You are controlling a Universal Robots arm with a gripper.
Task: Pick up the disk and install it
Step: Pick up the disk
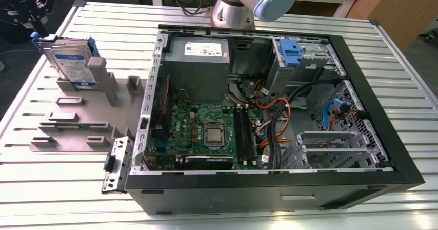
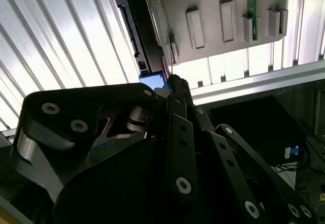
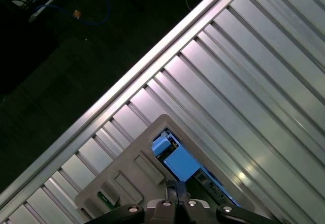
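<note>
The disk [image 1: 71, 63] stands on edge in a grey holder [image 1: 75, 114] on the table, at the exterior view's far left. It is silver-grey with a white-and-blue label and blue side rails. My black gripper [image 1: 28, 20] hangs just above and behind it. In the first wrist view the fingertips [image 3: 175, 189] meet, shut on nothing, right over the disk's blue rail [image 3: 175, 162]. In the second wrist view the gripper [image 2: 175, 82] points at the disk's dark edge [image 2: 136, 36] beside the holder [image 2: 213, 31].
An open black computer case [image 1: 383, 137] fills the middle of the slatted aluminium table [image 1: 110, 22], with a motherboard [image 1: 205, 132], cables and a drive bay holding a blue clip [image 1: 290, 53]. The arm's base [image 1: 239, 4] stands behind the case. The table's edge [image 3: 127, 82] lies near the holder.
</note>
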